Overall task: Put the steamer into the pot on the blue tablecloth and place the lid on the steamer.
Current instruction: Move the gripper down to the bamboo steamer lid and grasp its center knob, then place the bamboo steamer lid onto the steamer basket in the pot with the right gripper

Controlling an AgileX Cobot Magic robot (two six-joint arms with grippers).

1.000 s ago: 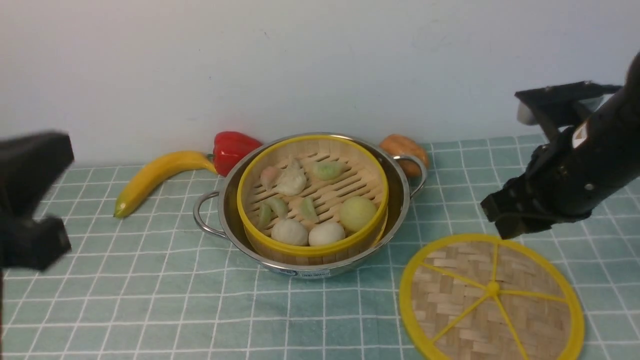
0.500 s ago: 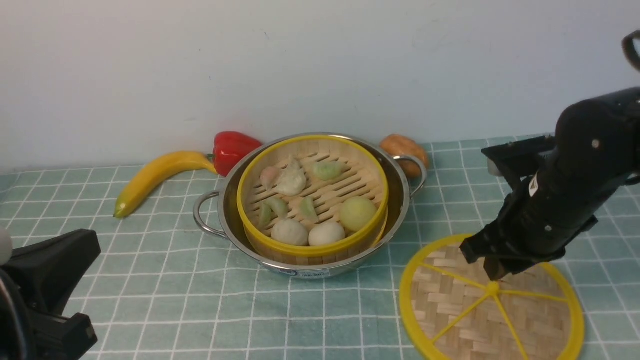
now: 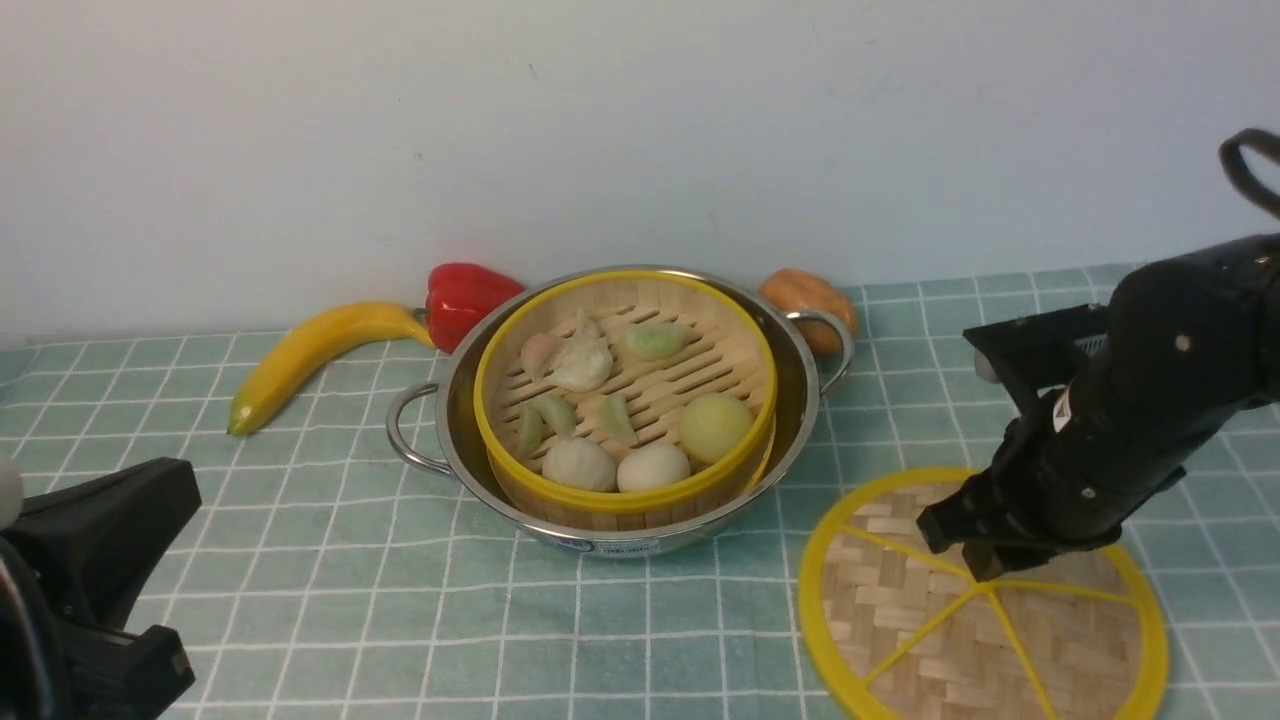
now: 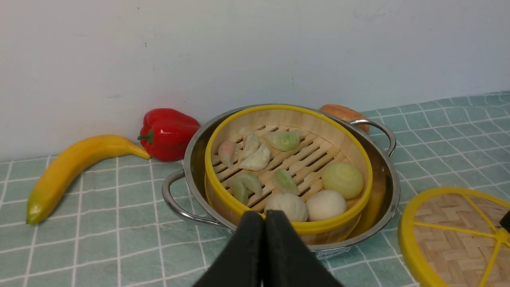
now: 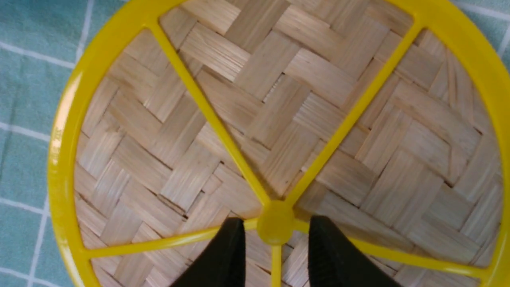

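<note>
Left pincer: jaws pressed together on nothing, high over the near left of the blue tablecloth, well apart from the pot. It poses little hazard unless it swings inward.
Banana and red pepper: by the back wall, left of the pot. They probably lie outside the lid's route.
Pot: stands on the cloth with the steamer seated inside it and a gap all round. That part of the task looks done.
Dumplings and buns: lie on the slatted floor. A lid dropped from height could jolt them.
Lid: flat on the cloth covering the table, right of the pot and apart from it. Lowered off-centre, it could perch on one side of the rim or slide into the gap.
Hub: small and smooth-looking. A shallow bite may slip off it.
Right pincer: part-open, one finger on each side of the hub, gripping nothing. The spokes under the fingers may block closing. Held at one central point, the lid could tilt or swing during the carry.
</note>
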